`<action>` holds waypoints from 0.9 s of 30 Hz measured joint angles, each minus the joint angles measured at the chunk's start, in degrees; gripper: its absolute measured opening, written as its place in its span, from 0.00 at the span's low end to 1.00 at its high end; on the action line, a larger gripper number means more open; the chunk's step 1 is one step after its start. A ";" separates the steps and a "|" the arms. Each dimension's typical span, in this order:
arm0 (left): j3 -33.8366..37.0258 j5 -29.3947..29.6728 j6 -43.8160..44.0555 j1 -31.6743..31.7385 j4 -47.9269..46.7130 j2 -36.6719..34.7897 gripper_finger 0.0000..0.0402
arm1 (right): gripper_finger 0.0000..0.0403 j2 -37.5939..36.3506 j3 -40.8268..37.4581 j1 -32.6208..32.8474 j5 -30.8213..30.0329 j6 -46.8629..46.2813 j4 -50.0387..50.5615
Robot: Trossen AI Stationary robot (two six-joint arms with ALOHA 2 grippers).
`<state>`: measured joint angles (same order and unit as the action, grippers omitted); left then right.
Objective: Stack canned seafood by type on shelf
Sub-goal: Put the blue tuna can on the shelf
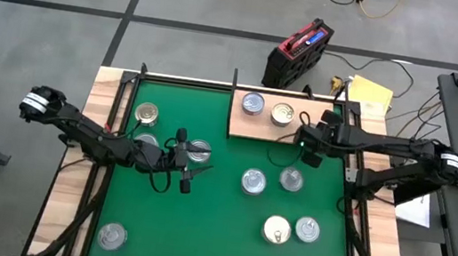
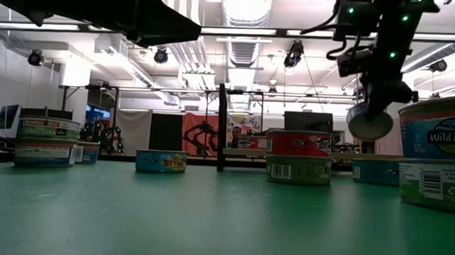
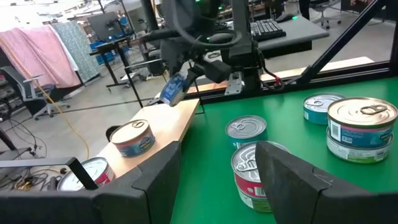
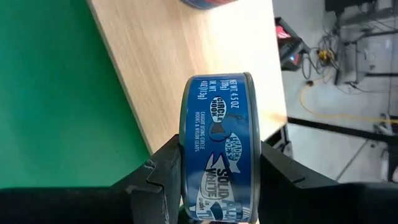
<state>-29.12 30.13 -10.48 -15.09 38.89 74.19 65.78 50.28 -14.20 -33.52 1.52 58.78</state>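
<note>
1. Right pincer (image 4: 214, 180) pinches a blue tuna tin (image 4: 219, 146) on edge, above the near edge of the shelf (image 1: 296, 130).
2. Left pincer (image 3: 217, 180) spread, empty, over the green mat (image 1: 215, 225).
3. Risk: a tin released on edge may roll off the shelf.

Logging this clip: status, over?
Right gripper shut on blue can above shelf. Left gripper open over mat. Nothing blocking.
</note>
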 joint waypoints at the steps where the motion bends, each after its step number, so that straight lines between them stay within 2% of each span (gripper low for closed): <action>1: 0.00 0.00 0.00 0.00 0.00 -0.01 0.48 | 0.33 0.00 -0.13 -0.92 0.97 1.50 -1.09; 3: 0.00 0.27 0.00 -0.02 -0.02 -0.01 0.48 | 0.33 0.24 -0.38 -2.33 2.44 3.75 -3.50; 10: 0.00 0.87 0.00 -0.01 -0.20 -0.01 0.48 | 0.33 3.44 -0.52 -5.37 1.85 6.91 -7.71; 14: 0.00 0.87 0.01 -0.01 -0.46 -0.01 0.48 | 0.33 6.49 -0.52 -6.05 -1.52 7.28 -7.53; 23: 0.00 0.89 0.24 -0.01 -0.97 -0.04 0.48 | 0.33 11.99 -0.50 -6.13 -4.33 8.32 -7.95; 27: 0.02 0.90 0.46 0.00 -1.53 -0.04 0.48 | 0.46 12.24 -0.54 -6.09 -2.06 8.05 -7.98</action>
<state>-29.10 31.03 -10.02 -15.09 37.36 74.15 78.02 49.74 -20.29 -35.58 9.58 50.81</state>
